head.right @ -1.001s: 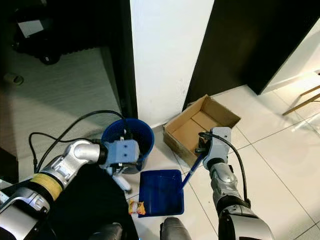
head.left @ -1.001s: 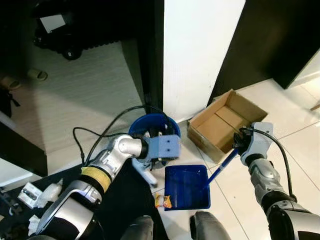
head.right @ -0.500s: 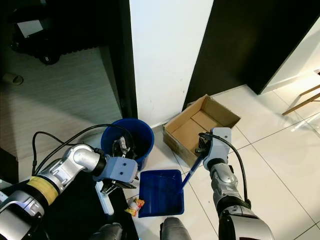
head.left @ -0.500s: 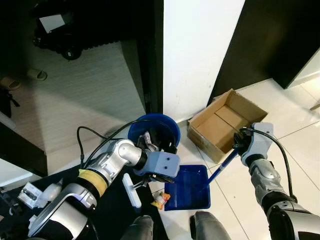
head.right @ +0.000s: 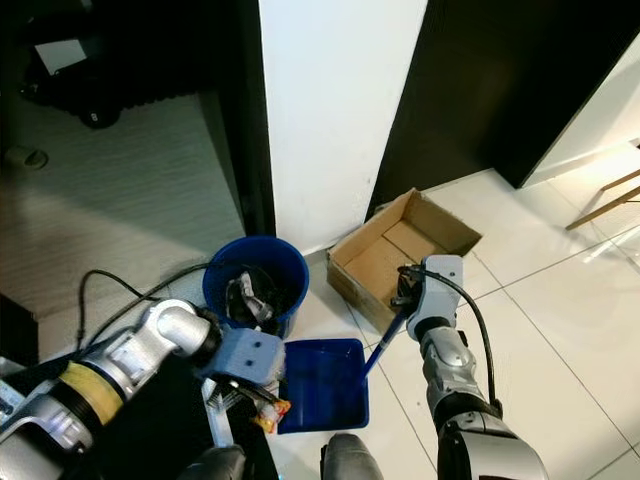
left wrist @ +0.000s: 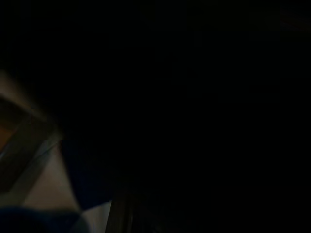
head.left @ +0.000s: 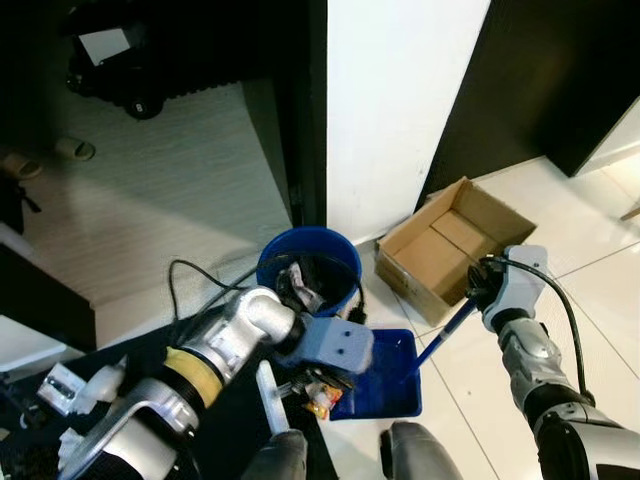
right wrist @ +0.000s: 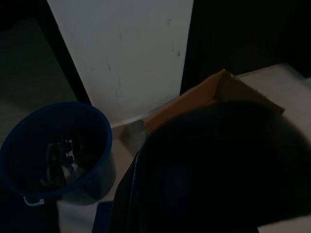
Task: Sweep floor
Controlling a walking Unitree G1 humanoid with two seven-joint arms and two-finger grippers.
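While the orange wrapper [head.left: 318,402] lies on the floor right at the near-left lip of the blue dustpan [head.left: 385,385], I'd push the white brush [head.left: 271,398] in my left gripper [head.left: 300,385] low and flat toward the pan — whether its fingers clamp the brush, I cannot tell. My right gripper [head.left: 480,288] sits at the top of the dustpan's blue handle [head.left: 447,327], grip hidden too — I'd keep that lip pressed down beside the blue bucket [head.left: 310,275].

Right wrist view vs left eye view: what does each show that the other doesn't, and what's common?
Left eye view alone: both arms, the blue dustpan on the tiles with its handle running up toward the right gripper, the left gripper low at the pan's near edge beside a small orange wrapper, and a white brush. Right wrist view alone: a dark shape close to the lens. Shared: the blue bucket with litter inside, the cardboard box, the white wall.
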